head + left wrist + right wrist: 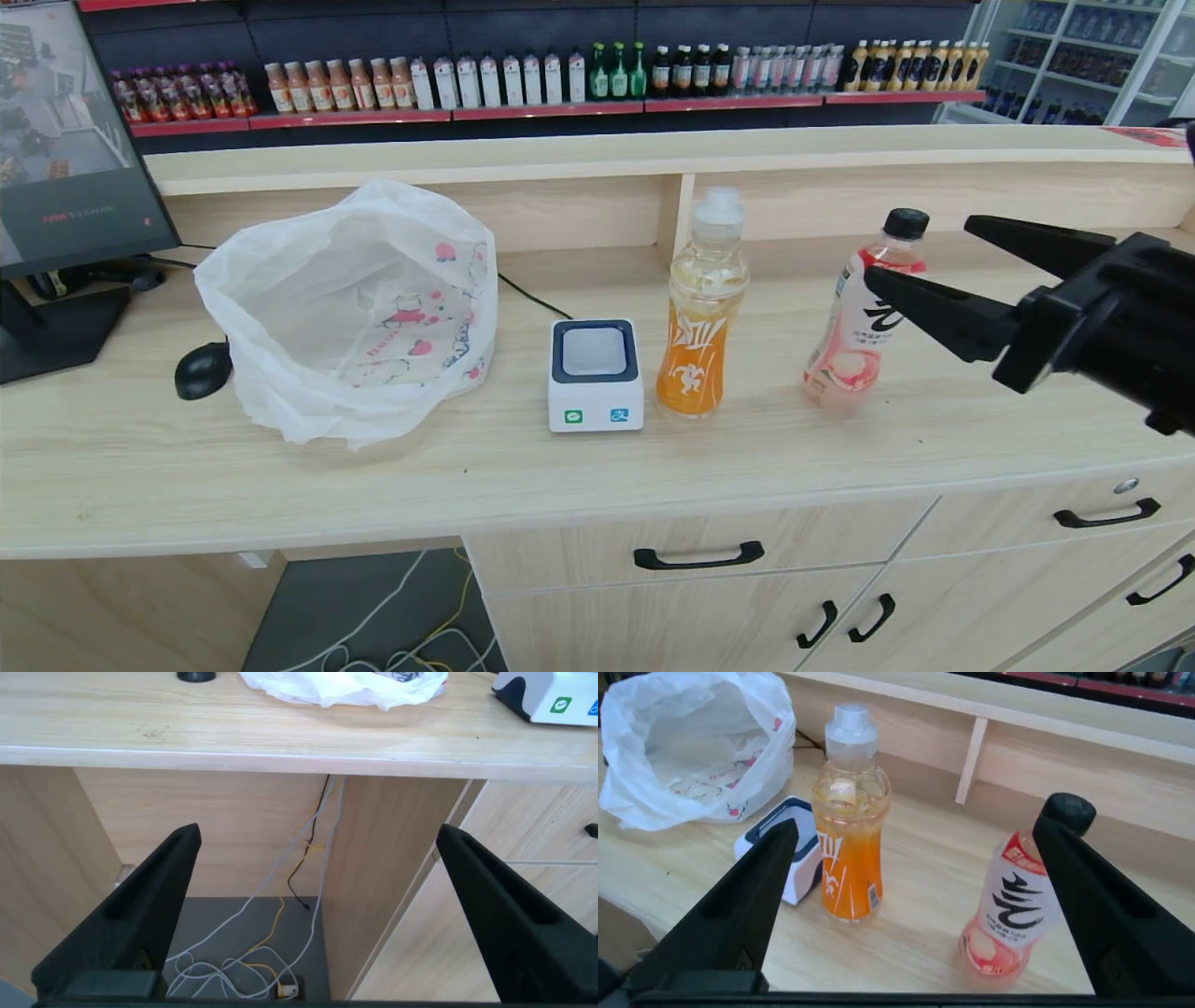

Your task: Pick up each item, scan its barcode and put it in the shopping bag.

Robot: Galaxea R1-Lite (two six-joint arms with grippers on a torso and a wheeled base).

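A white plastic shopping bag [345, 308] stands open on the left of the wooden counter [523, 476]. To its right sits a small white barcode scanner [596, 373], then an orange drink bottle [702, 308] with a clear cap, then a pink drink bottle [864, 317] with a black cap. Both bottles stand upright. My right gripper [920, 250] hangs open just right of the pink bottle, near its cap, with nothing held. In the right wrist view its fingers [775, 859] frame both bottles. My left gripper [318, 845] is open, in front of the counter's front edge.
A monitor [65, 140] and a black mouse [203, 370] occupy the counter's far left. A raised ledge [653, 154] runs behind the items. Drawers with black handles [698, 558] sit below the counter, and cables [280, 924] lie in the open bay.
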